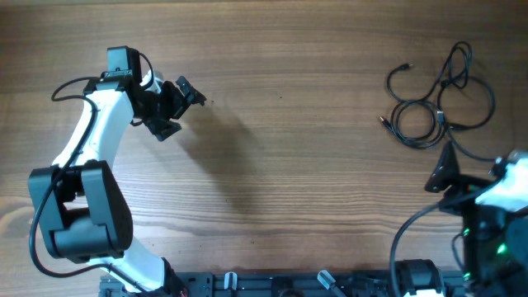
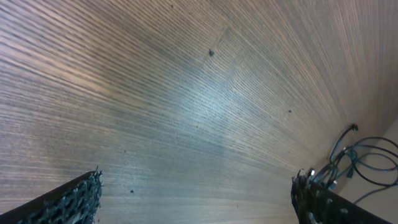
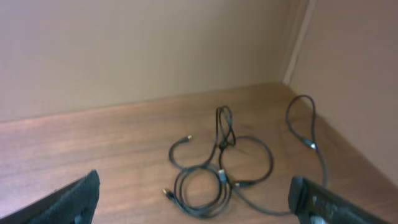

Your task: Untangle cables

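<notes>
Judged to be at the approach step: nothing gripped yet, no strand separated.

Thin black flexible cables with small plug ends [image 1: 436, 103]: lying on the brown wooden table [image 1: 313, 165], at its far right part, as several loose loops crossing one another. A tighter crossing near the middle of the bundle in the right wrist view [image 3: 219, 163]. Not touched by either arm.

Black two-finger right gripper [image 1: 447, 175]: fingers wide apart and empty, hovering near the cables on their near side and pointing toward them. From its own camera, the bundle directly ahead, framed between the two fingers.

Black two-finger left gripper [image 1: 181, 109]: fingers also wide apart, holding nothing, over bare wood on the left side, well apart from the cables. From its camera, only a small part of the loops [image 2: 357, 158] visible at the right edge.

Next move, probably: to lower the right gripper on one outer loop or a plug end, away from the crossing, and to close on a single strand only. After that, likely to bring the left gripper across for a second hold. Some care needed: thin cord flat on the wood, easy to miss or to pinch two strands together.
</notes>
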You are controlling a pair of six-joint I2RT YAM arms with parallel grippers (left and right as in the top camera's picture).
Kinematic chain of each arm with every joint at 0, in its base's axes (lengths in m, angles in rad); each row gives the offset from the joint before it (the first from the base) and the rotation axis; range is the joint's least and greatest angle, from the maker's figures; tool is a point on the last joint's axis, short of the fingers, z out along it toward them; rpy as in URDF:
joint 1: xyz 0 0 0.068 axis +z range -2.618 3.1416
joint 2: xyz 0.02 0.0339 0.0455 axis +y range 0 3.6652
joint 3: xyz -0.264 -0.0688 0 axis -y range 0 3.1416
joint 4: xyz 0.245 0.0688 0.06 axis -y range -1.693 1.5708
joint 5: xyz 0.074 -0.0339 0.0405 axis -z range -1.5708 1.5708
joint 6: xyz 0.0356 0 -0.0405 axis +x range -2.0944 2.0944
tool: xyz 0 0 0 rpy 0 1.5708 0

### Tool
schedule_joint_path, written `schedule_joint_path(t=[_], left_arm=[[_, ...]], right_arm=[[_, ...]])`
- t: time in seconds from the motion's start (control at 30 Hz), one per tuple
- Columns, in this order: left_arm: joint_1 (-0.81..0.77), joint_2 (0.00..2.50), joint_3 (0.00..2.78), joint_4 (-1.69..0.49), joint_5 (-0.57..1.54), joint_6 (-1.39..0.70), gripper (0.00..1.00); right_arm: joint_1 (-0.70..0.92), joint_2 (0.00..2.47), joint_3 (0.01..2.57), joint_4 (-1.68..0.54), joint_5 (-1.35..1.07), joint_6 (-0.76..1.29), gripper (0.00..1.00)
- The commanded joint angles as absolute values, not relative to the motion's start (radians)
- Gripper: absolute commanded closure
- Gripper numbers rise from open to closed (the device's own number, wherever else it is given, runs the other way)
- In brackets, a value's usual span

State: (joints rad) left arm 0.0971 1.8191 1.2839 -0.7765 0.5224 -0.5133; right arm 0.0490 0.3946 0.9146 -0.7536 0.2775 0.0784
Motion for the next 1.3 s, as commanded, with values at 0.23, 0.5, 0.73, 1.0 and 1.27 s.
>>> schedule_joint_path(t=[0.23, 0.5, 0.73, 1.0, 1.27], left_arm=[[0.096, 1.790, 1.295, -0.775, 0.523, -0.501, 0.00], [0.096, 1.790, 1.295, -0.775, 0.523, -0.501, 0.00], [0.096, 1.790, 1.295, -0.775, 0.523, -0.501, 0.00], [0.096, 1.790, 1.295, -0.775, 0.523, -0.501, 0.00], [0.096, 1.790, 1.295, -0.775, 0.523, -0.501, 0.00]], right_arm=[[0.048, 0.004, 0.376, -0.074, 0.018, 0.001, 0.00], [0.052, 0.003, 0.093, 0.130, -0.036, 0.072, 0.00], [0.063, 0.003, 0.005, 0.049, -0.024, 0.188, 0.00], [0.062, 0.004, 0.005, 0.003, -0.032, 0.186, 0.00], [0.063, 0.004, 0.005, 0.003, -0.032, 0.186, 0.00]])
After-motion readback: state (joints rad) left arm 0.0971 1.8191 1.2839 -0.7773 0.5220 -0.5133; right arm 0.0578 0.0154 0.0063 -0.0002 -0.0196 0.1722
